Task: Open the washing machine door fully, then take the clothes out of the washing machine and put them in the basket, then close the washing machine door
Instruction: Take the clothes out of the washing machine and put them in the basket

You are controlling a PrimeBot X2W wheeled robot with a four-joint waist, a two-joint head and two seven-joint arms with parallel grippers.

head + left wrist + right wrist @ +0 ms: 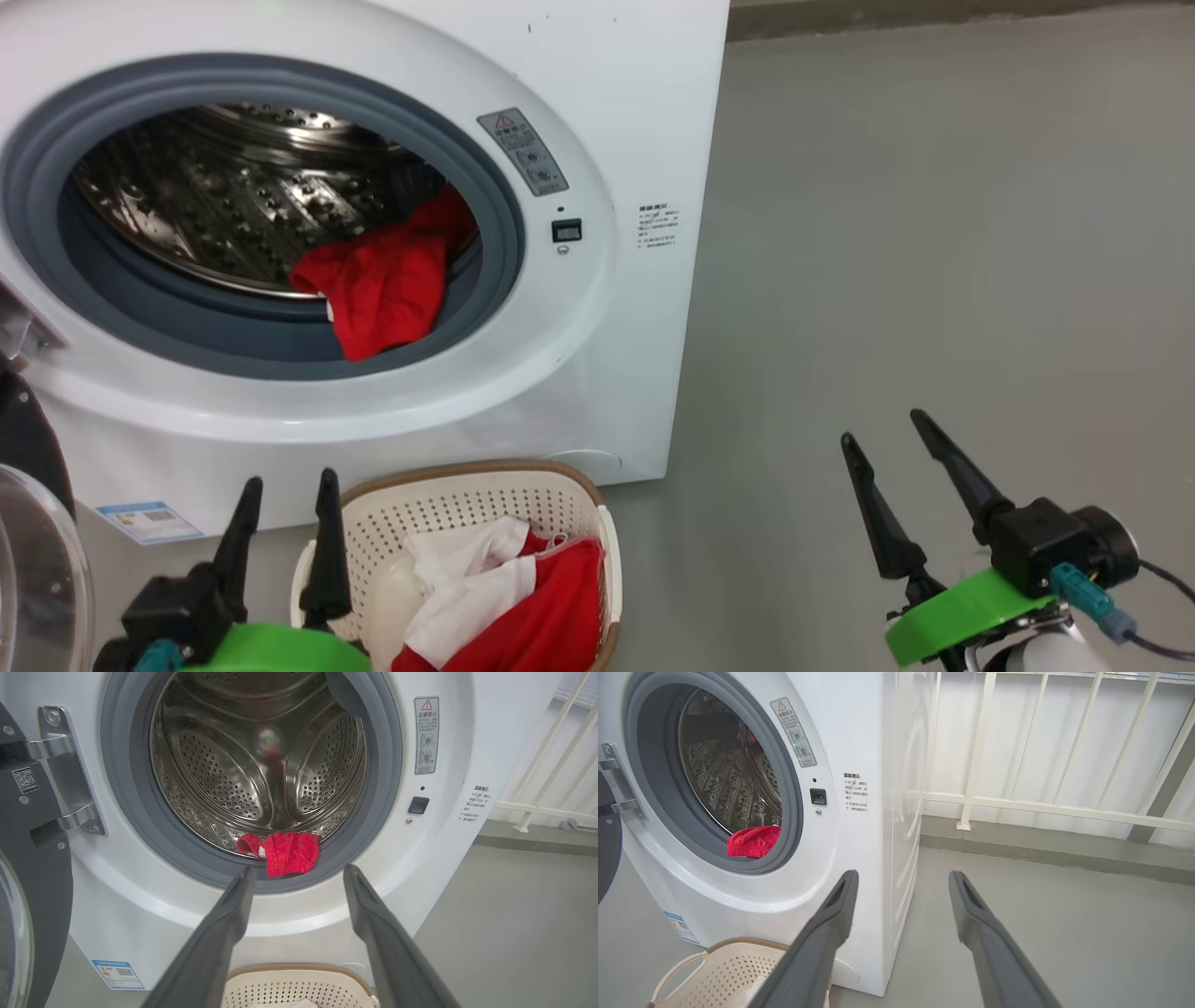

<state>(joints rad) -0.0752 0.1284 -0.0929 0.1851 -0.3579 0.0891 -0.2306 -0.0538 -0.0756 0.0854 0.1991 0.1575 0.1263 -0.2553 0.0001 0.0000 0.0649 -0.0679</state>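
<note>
dark fingers of the left gripper (289, 481) stand apart, pointing toward the washing machine (635, 93); the right gripper (882, 427) gapes too, over grey floor (934, 233). beside the left one, the perforated cream basket (467, 471) holds red and white clothes (523, 597). a red garment (387, 280) droops from the steel drum (215, 187) across the grey rubber ring (233, 345). the door (33, 439) hangs open at left. the warning label (523, 151) shows a red triangle.

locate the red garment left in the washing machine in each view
head view: red garment left of centre, on the grey ring, lower right
left wrist view: garment at centre, on the ring's bottom
right wrist view: garment left of centre, on the ring's lower right
shared landmark: black latch socket right of the opening
</note>
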